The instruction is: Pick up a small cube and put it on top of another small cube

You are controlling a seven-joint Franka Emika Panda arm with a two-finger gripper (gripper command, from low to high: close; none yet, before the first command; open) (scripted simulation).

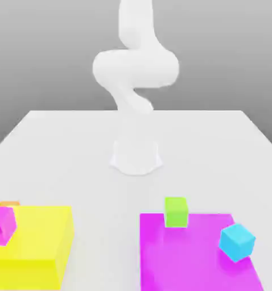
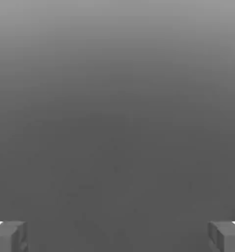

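Hand view: pincer [image 2: 117, 237] apart, nothing between tips. Orange cube [image 1: 9, 203], well below pincer, sits behind yellow block [image 1: 33, 233]; careless descent could clip block.

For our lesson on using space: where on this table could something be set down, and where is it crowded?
Free: the strip between yellow block and magenta slab; also around the arm's base. Crowded: the yellow block's corner, with magenta and orange cubes.
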